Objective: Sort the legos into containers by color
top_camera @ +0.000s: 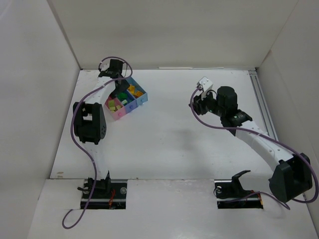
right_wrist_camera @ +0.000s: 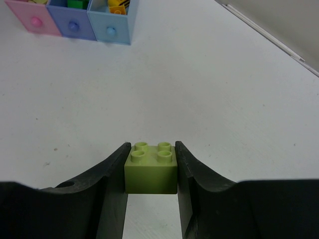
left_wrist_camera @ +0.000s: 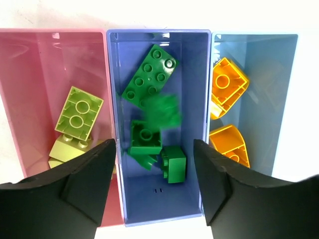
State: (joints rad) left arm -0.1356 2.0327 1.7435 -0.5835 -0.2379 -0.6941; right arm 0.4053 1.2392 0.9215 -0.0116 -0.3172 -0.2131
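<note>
My left gripper [left_wrist_camera: 154, 144] is open and empty, hovering over a row of bins [top_camera: 130, 105]. Its fingers straddle the middle blue bin [left_wrist_camera: 189, 64], which holds several dark green legos [left_wrist_camera: 149, 75]; one of them [left_wrist_camera: 163, 110] is blurred. The pink bin [left_wrist_camera: 30, 74] on the left holds lime green legos [left_wrist_camera: 79, 113]. The light blue bin [left_wrist_camera: 269, 64] on the right holds two orange-yellow legos [left_wrist_camera: 227, 83]. My right gripper [right_wrist_camera: 150, 149] is shut on a lime green lego [right_wrist_camera: 150, 169] above the bare table, well right of the bins [right_wrist_camera: 74, 25]. That gripper also shows in the top view [top_camera: 196, 103].
White walls enclose the table on the left, back and right. A grey rail [top_camera: 260, 97] runs along the right edge. Open tabletop [top_camera: 169, 134] lies between the bin cluster and the right arm.
</note>
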